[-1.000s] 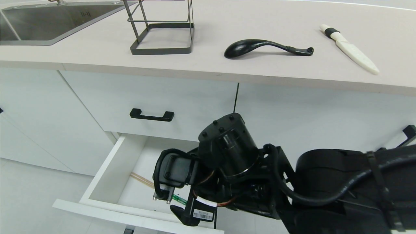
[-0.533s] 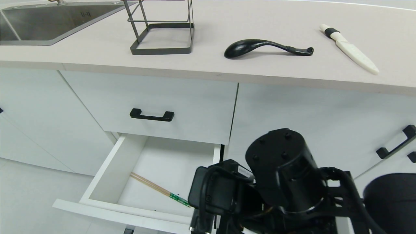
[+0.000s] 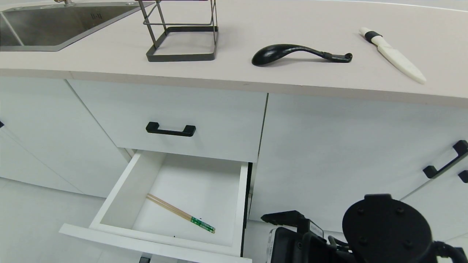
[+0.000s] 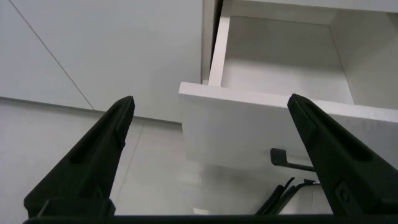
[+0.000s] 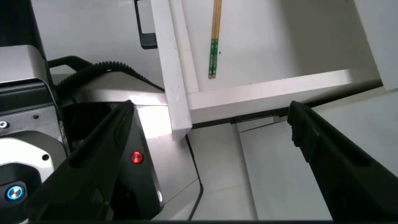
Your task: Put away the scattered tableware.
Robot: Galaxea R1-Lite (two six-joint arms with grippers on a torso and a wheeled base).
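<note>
A pair of wooden chopsticks (image 3: 181, 213) with green ends lies inside the open white drawer (image 3: 128, 193) under the counter. In the right wrist view the chopsticks (image 5: 214, 40) rest on the drawer floor behind the front panel (image 5: 171, 74). My right gripper (image 5: 209, 112) is open and empty, low and to the right of the drawer; one finger (image 3: 283, 218) pokes up there. On the counter lie a black ladle (image 3: 302, 53) and a white knife (image 3: 393, 54). My left gripper (image 4: 211, 102) is open and empty, facing the drawer (image 4: 249, 118) from its outer left side.
A dark wire rack (image 3: 182, 33) stands on the counter left of the ladle, with a steel sink (image 3: 55, 25) at the far left. A shut drawer with a black handle (image 3: 170, 129) sits above the open one. More cabinet handles (image 3: 444, 160) are at the right.
My right arm has pulled back from over the drawer, moving right. The chopsticks now lie uncovered in the drawer.
</note>
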